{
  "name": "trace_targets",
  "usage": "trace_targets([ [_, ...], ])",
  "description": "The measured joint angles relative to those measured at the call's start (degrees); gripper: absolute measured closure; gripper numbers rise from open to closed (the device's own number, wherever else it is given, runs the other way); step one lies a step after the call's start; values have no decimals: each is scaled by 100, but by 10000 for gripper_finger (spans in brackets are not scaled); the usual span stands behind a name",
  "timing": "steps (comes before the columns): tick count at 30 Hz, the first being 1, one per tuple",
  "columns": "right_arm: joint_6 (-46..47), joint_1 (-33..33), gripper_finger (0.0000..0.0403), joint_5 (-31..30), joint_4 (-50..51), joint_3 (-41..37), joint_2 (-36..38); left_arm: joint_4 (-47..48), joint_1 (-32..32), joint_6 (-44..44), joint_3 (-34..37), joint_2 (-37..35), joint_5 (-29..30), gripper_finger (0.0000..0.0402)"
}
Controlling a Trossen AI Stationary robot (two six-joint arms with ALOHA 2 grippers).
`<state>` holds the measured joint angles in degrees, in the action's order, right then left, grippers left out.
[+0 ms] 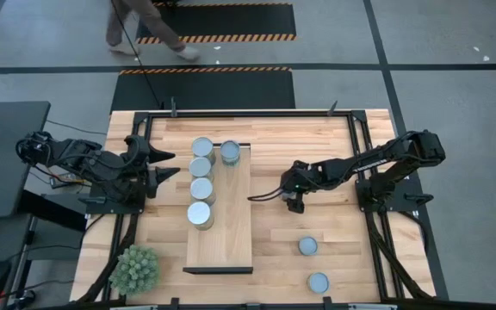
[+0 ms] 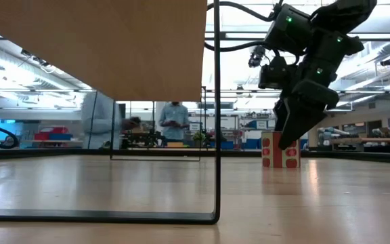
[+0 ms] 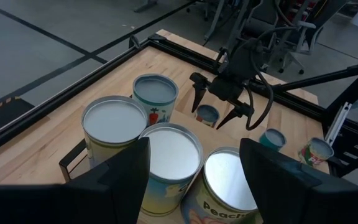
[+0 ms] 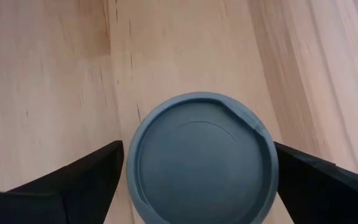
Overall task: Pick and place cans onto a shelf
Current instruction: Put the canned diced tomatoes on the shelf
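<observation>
The shelf (image 1: 231,224), a pale board on a dark metal frame (image 2: 217,135), stands mid-table. Several cans (image 1: 201,189) stand upright on it in a row, with one more (image 1: 230,152) beside the far end. My right gripper (image 1: 288,189) hangs open just right of the shelf, pointing steeply down. Its fingers stand on either side of a blue-grey-topped can (image 4: 201,158) on the table, apart from it. That can (image 3: 207,115) also shows between the fingers in the left wrist view. My left gripper (image 1: 167,164) waits open at the shelf's left, above the shelved cans (image 3: 169,152).
Two more cans (image 1: 307,246) (image 1: 318,282) stand on the table near the front right. A spiky green plant (image 1: 135,268) sits at the front left corner. A black frame (image 1: 248,112) rims the table. A person (image 1: 140,26) walks beyond the far edge.
</observation>
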<state>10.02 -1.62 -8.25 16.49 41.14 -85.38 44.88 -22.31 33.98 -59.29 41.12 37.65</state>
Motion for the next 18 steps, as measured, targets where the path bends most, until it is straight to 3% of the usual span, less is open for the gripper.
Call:
trace_targets([
  [12, -233, 1, 110, 27, 60, 75, 0, 1, 1, -14, 0, 0, 0, 147],
  [18, -273, 1, 111, 30, 788, 744, 0, 2, 0, -14, 0, 0, 0, 147],
])
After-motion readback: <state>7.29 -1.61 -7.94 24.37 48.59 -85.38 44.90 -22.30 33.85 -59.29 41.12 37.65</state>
